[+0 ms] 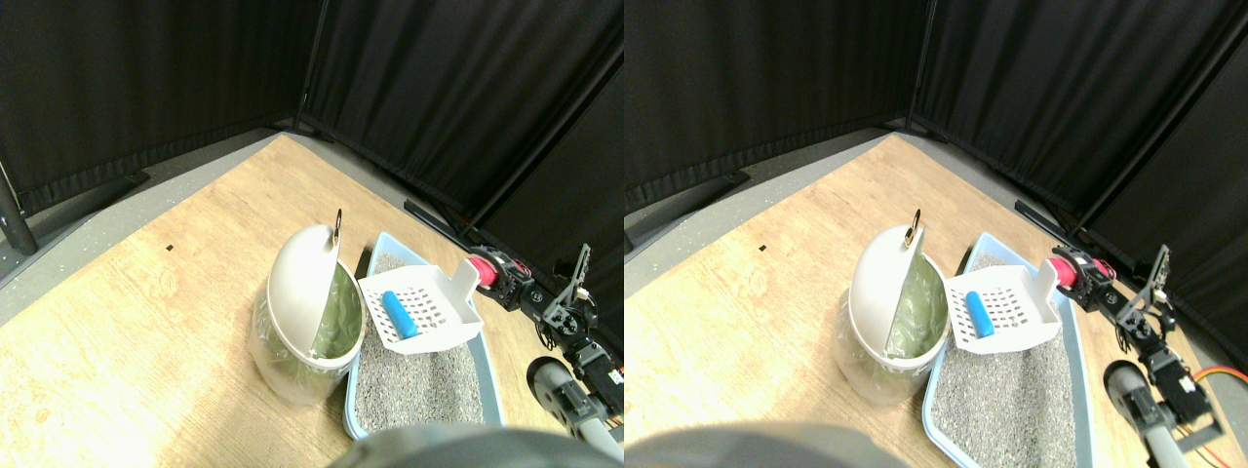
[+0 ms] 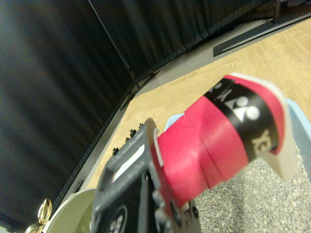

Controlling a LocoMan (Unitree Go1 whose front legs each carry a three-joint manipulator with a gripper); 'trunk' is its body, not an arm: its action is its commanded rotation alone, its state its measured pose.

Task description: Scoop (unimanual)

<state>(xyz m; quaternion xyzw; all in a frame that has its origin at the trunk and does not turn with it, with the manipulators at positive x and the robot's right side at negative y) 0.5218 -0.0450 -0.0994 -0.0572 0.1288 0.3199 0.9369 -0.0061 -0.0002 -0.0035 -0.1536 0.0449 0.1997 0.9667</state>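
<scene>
Here, gripper [image 1: 499, 276] clamped on scoop [image 1: 421, 310] handle, blue cylinder [image 1: 398, 313] inside, above litter tray [image 1: 363, 385], beside bin [image 1: 297, 312].

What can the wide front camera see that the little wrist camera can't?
Only the wide view shows the blue piece lying in the white slotted scoop, and the whole white bin with its green liner.

Only the wrist view shows, close up, the black printed band on the red wrapped handle and the jaw's dark frame beside it.

Both show the handle, the grey litter in the light blue tray, the wooden floor and the black curtains.
</scene>
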